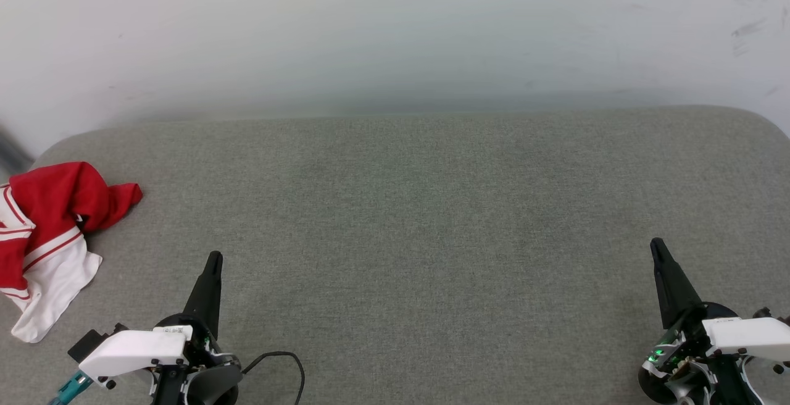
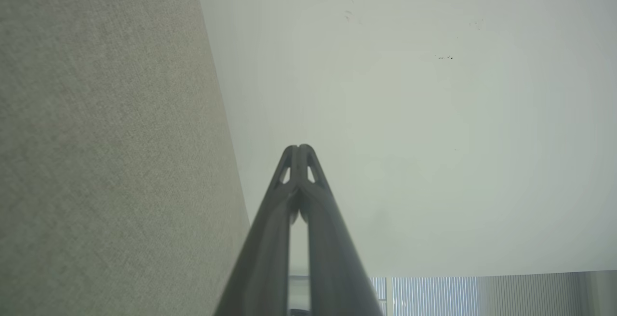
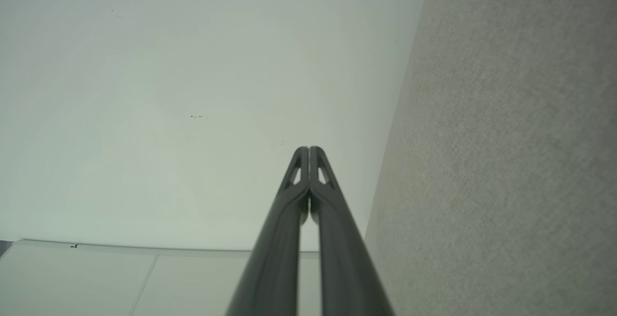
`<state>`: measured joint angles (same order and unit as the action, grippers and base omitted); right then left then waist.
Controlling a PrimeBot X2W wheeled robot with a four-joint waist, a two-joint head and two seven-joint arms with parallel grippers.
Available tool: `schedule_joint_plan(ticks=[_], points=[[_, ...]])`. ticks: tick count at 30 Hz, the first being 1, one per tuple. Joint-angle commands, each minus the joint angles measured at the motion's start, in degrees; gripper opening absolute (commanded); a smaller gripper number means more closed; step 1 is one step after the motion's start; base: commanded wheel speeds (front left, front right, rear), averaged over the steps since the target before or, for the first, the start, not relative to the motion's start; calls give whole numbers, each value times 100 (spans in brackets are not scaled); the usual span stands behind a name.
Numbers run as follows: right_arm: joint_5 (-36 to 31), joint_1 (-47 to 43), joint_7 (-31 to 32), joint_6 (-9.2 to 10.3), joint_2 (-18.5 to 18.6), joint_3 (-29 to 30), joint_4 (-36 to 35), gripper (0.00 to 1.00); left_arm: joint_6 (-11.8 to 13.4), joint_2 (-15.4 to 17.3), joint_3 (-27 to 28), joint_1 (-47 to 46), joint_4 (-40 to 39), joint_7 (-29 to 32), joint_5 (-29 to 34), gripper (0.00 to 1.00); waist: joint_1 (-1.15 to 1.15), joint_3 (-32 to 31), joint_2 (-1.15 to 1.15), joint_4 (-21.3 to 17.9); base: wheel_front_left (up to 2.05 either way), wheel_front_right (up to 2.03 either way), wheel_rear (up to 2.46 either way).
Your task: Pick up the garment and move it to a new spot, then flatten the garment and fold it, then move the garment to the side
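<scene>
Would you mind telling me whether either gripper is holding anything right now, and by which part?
Nothing is held: the left gripper and right gripper are shut on nothing.

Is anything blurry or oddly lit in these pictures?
Head view: soft even light, no hard shadows; crumpled red-and-white shirt cropped at the left edge. Left wrist view: left claw blurs near the lens. Right wrist view: right claw likewise.

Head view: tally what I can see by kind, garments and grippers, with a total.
Garment: 1, the crumpled red-and-white jersey at the left edge.
Grippers: 2, left gripper and right gripper, both shut and empty.
Total: 3.
</scene>
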<state>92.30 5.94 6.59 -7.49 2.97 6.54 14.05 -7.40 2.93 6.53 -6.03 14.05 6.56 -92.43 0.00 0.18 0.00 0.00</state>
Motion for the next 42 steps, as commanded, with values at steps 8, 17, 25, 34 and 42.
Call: schedule_joint_plan(ticks=[8,17,25,34,42], points=[[23,60,4,0,-20,-1,3,0,-16,-5,9,-44,5,10,11,0,0,0,0,0,0,0,0],[23,60,4,0,-20,-2,3,0,-16,-4,10,-44,5,9,10,0,0,0,0,0,0,0,0],[23,60,4,0,-20,-2,3,0,-16,-5,10,-44,5,9,10,0,0,0,0,0,0,0,0],[23,60,4,0,-20,-2,3,0,-17,-4,10,-44,5,8,10,0,0,0,0,0,0,0,0],[23,60,4,0,-20,-2,3,0,-17,-4,10,-44,5,8,9,0,0,0,0,0,0,0,0]])
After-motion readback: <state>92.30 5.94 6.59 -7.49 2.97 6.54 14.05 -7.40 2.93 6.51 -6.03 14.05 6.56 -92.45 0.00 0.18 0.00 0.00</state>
